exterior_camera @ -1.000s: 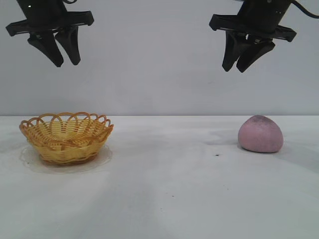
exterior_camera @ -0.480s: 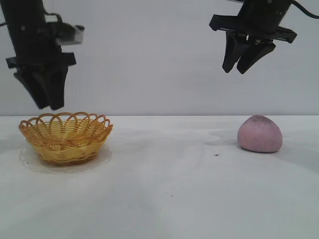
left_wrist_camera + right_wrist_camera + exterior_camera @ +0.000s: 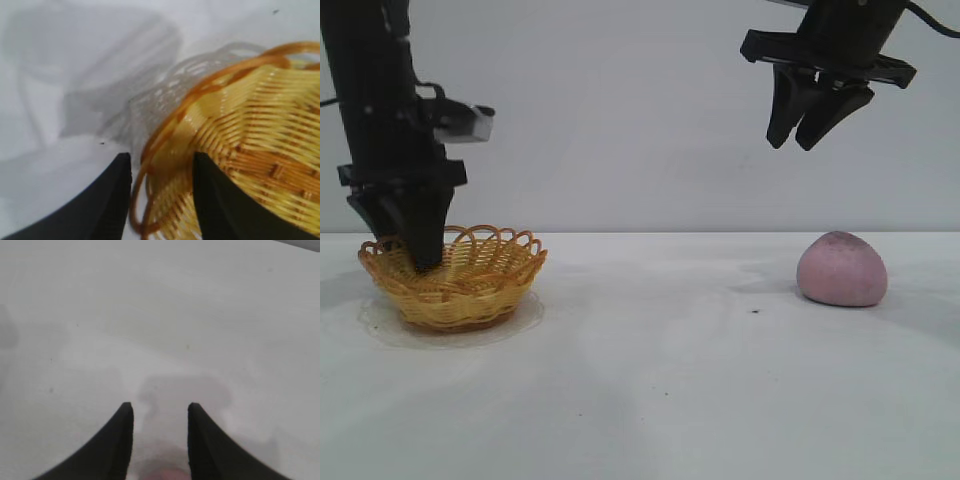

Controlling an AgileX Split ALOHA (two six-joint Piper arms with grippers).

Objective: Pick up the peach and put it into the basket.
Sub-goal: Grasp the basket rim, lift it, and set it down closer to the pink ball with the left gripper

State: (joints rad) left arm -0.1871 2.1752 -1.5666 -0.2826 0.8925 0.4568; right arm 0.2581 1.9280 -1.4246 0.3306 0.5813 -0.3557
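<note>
The peach (image 3: 842,269) sits on the white surface (image 3: 660,380) toward the right, well apart from the basket (image 3: 453,277) at the left. By its matte, fuzzy-looking skin it should not be slippery, and its rounded, lumpy form suggests something light and possibly a little yielding; whether it is firm or soft cannot be told. A hold across its broad middle, below the darker pointed top, looks the safest, since higher up the sides slope inward and fingers could slide off.

The right pincer (image 3: 805,138) hangs high above the peach and slightly to the left of it, its fingers a narrow way apart with nothing between them. In the right wrist view only a pinkish sliver shows between the finger bases, so the peach is almost wholly cut off there.

The left pincer (image 3: 421,255) is down at the basket's left rim. In the left wrist view one finger (image 3: 107,200) stands outside the looped rim and the other inside, the gap narrow; whether they actually pinch the wicker cannot be made out. The basket's far side is cut off in that view.
</note>
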